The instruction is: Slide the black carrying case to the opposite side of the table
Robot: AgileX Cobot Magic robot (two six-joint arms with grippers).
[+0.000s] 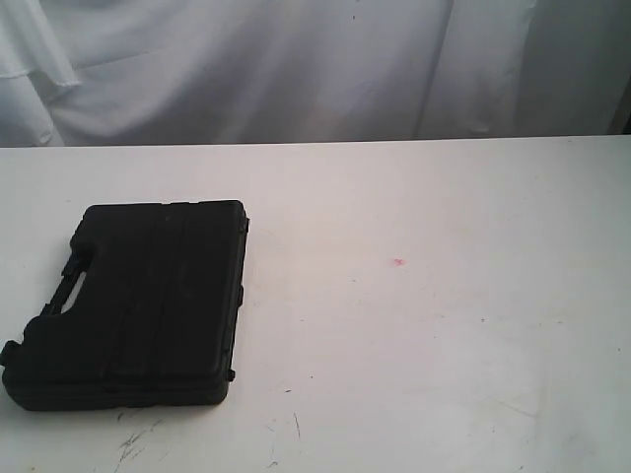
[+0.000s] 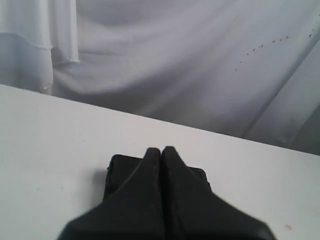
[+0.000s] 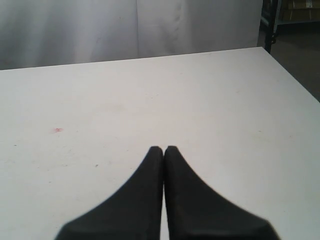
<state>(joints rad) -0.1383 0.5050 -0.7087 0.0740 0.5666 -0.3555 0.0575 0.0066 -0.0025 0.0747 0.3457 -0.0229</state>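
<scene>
So the black carrying case (image 1: 138, 301) lies flat on the left of the white table (image 1: 444, 345), handle (image 1: 71, 286) facing left. It looks like a stiff plastic shell and probably slides easily; I'd push on that handle edge. Both the left gripper (image 2: 161, 150) and right gripper (image 3: 163, 149) are pinched together, empty. Neither arm shows in the exterior view.

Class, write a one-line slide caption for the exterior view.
Black case lying flat on the left of a white table, pink spot to its right.

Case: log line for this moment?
case: flat on table, left side, untouched | left gripper: shut, case beyond tips | right gripper: shut, empty
</scene>
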